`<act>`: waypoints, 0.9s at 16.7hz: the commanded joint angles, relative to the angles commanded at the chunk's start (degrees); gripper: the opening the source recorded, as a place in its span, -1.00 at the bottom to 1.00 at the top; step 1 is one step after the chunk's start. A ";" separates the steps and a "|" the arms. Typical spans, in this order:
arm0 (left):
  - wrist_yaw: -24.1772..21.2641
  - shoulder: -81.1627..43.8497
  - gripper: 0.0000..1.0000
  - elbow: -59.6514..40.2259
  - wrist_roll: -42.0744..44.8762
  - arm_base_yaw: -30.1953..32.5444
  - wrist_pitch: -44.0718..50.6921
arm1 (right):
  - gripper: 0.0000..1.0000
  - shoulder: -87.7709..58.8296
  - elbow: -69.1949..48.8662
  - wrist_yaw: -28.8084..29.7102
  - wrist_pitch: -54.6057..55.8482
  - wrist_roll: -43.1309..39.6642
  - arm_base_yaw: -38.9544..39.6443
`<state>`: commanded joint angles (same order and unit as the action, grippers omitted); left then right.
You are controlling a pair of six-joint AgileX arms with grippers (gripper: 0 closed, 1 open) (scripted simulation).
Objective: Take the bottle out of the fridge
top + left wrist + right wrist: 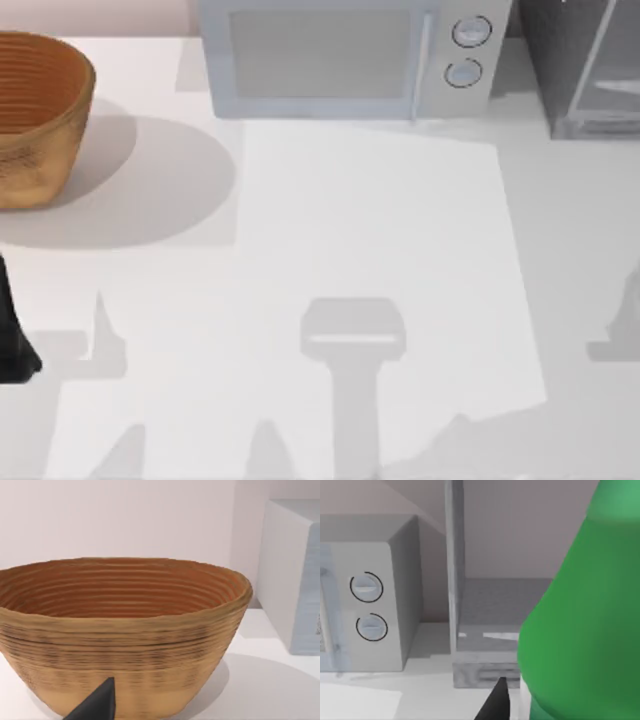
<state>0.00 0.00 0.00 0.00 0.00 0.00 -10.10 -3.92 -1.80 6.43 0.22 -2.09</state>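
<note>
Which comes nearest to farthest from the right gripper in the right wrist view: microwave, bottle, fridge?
1. The bottle, green, looming right beside the right gripper's fingertip.
2. The fridge, its grey base and open interior just behind the bottle.
3. The microwave, farther off beside the fridge, its two knobs facing the camera.

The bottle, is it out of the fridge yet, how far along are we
Partly done, it seems. In the right wrist view the green bottle looms close to the camera, in front of the fridge, whose interior lies open behind it. One dark fingertip shows beside the bottle, but whether it is gripped cannot be told. Left: carrying it clear and setting it down. The left arm sits parked at the table's left edge, near the basket.
</note>
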 joint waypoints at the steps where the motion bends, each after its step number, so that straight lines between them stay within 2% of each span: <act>1: 0.00 0.00 1.00 0.00 0.00 0.00 0.00 | -1.00 3.21 1.27 0.53 -2.02 -0.05 0.63; 5: 0.00 0.00 1.00 0.00 0.00 0.00 0.00 | -1.00 9.93 3.86 1.77 -6.31 -0.22 2.05; 11: 0.00 0.00 1.00 0.00 0.00 0.00 0.00 | -1.00 9.83 3.79 1.74 -6.30 -0.11 1.94; 15: 0.00 0.00 1.00 0.00 0.00 0.00 0.00 | -1.00 3.72 2.24 5.99 -0.56 0.12 6.19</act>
<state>0.00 0.00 0.00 0.00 0.00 0.00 -6.38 -1.68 4.19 5.86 0.34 4.10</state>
